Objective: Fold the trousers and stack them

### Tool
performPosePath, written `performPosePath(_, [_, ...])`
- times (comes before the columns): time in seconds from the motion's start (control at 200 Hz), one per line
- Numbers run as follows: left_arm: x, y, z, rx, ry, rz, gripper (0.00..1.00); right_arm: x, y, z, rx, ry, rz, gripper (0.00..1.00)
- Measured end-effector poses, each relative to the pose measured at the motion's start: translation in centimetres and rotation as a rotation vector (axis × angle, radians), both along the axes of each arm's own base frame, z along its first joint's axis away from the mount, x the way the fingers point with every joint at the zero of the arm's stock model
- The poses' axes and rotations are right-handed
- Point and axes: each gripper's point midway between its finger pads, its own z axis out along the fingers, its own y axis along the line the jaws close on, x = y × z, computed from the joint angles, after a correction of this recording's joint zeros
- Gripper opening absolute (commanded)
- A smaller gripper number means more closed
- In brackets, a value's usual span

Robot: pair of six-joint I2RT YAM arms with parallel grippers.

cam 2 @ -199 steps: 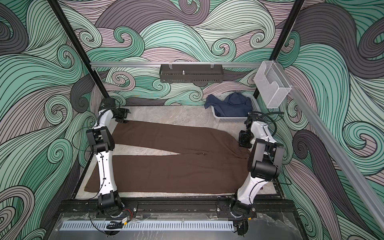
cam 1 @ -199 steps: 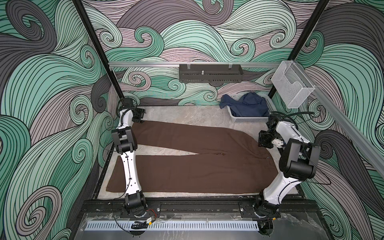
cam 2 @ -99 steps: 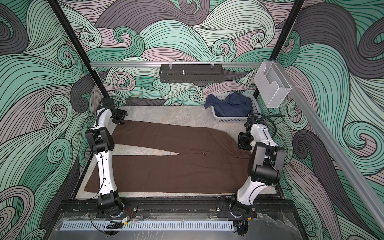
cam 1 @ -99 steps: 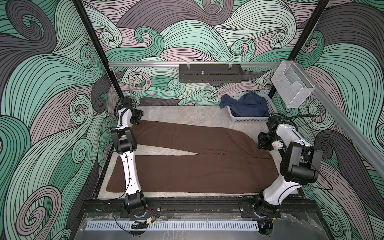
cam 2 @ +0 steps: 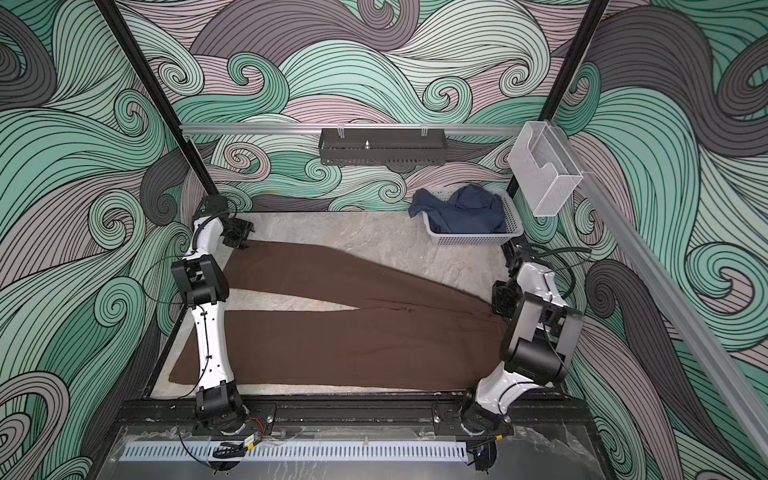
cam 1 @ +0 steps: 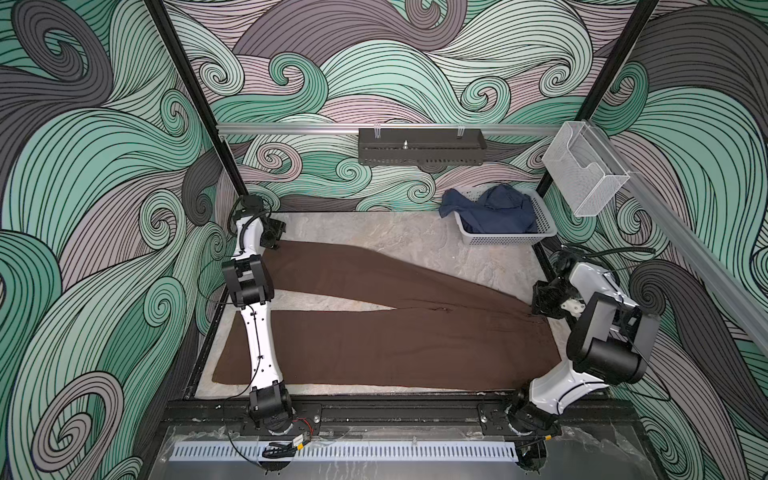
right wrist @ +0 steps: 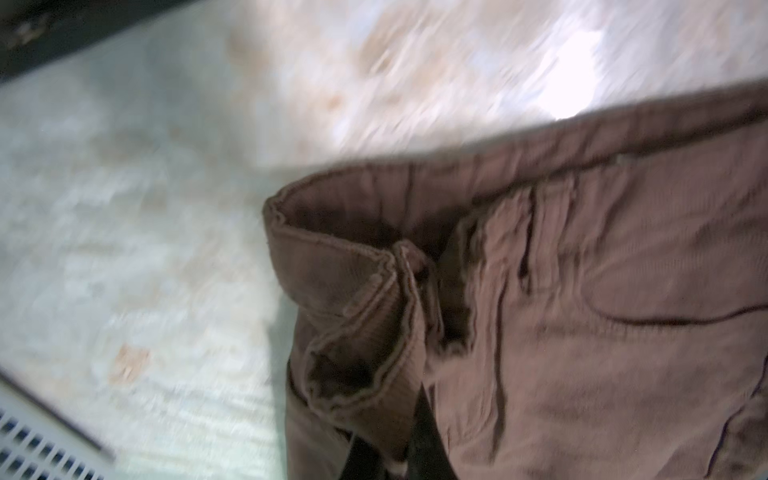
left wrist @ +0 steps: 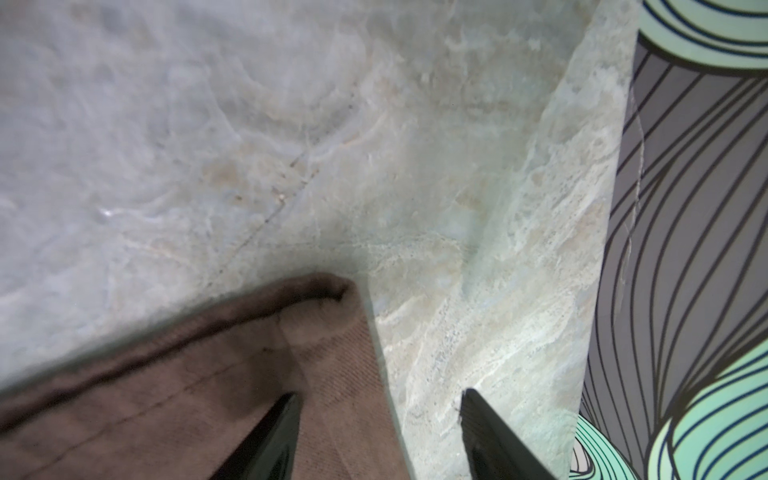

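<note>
The dark brown trousers lie flat across the table in both top views, legs to the left, waist to the right. My left gripper is open at the far leg's hem corner. One fingertip is over the cloth and the other over bare table. In a top view the left gripper sits at the far-left corner. My right gripper is shut on the bunched waistband, at the far right end of the waist.
A grey basket holding a navy garment stands at the back right. A white wire holder and a black tray hang from the rail. The left arm's links cross over both trouser legs. The patterned walls stand close on both sides.
The right gripper has shifted a little toward the front with the waistband corner in it. The left gripper has edged onto the far leg's hem corner, still open.
</note>
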Motion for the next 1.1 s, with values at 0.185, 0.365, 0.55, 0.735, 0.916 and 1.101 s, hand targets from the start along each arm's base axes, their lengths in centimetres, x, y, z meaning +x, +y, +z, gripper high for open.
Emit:
performPosePath(0.185, [-0.3, -0.1, -0.4, 0.005, 0.012, -0.018, 0.60, -3.1, -0.4, -2.1, 0.033, 0.068, -0.018, 0.00])
performPosePath(0.365, [-0.9, 0.0, -0.8, 0.010, 0.033, -0.037, 0.41, -3.3, -0.6, -2.4, 0.040, 0.061, -0.008, 0.00])
performPosePath(0.55, [-1.7, 0.3, -1.4, 0.004, 0.061, -0.050, 0.00, -3.1, -0.6, -2.3, 0.041, 0.053, -0.002, 0.00])
performPosePath(0.735, [-1.4, 0.6, -0.9, -0.005, 0.052, -0.042, 0.00, 0.1, -1.3, -0.6, 0.026, -0.003, 0.016, 0.00])
performPosePath(0.916, [-0.1, 1.4, 0.0, -0.036, -0.005, 0.046, 0.00, 7.3, -2.0, 2.5, -0.002, -0.137, 0.056, 0.00])
performPosePath(1.101, [1.9, 3.4, 1.8, -0.073, -0.117, 0.161, 0.00, 13.0, -1.7, 4.0, 0.008, -0.223, 0.079, 0.00])
